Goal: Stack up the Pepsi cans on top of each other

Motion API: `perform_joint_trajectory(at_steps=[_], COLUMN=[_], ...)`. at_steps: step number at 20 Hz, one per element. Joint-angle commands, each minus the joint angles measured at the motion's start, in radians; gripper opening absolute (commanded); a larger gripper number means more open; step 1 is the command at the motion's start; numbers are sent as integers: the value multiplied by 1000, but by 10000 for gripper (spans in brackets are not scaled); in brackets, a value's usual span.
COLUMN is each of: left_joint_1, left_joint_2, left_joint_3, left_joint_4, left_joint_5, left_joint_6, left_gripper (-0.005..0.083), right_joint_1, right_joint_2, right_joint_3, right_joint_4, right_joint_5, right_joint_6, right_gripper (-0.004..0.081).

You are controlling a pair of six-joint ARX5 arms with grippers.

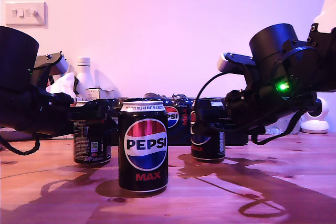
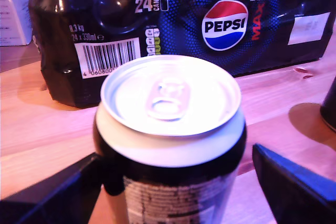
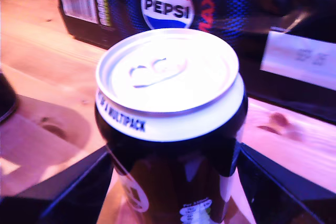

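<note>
Pepsi cans (image 1: 143,148): grip status?

— My first gripper (image 2: 176,161) straddles one upright can (image 2: 170,98); cannot tell if clamped. My second gripper (image 3: 173,153) looks closed on another can (image 3: 168,72).

And the target?

— The free can (image 1: 143,148) stands upright on the table (image 1: 294,182) at the exterior view's lower centre, between both.

A wooden desk (image 1: 294,182) carries three Pepsi cans (image 1: 143,147): one near, middle; one (image 1: 92,141) toward the exterior view's left; one (image 1: 208,129) right. A wrapped multipack (image 1: 176,119) stands far behind them.
</note>
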Motion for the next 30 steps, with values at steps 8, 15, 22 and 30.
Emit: perform_joint_trajectory(at_steps=[8,15,22,30], left_joint_1=[2,2,2,2], left_joint_2=[17,17,17,17], left_joint_3=[1,1,1,2], left_joint_4=[-9,-11,-11,-11], left_joint_5=[2,2,2,-3], left_joint_6=[-3,-3,-3,-1], left_gripper=[793,793,793,792], right_joint_1=[11,11,11,11], right_joint_2=[24,24,24,24], right_joint_3=[11,58,103,103], right_joint_4=[-46,-48,-121,-150], right_joint_5=[48,48,53,78], right_joint_6=[10,10,10,-3], right_gripper=[758,758,755,497])
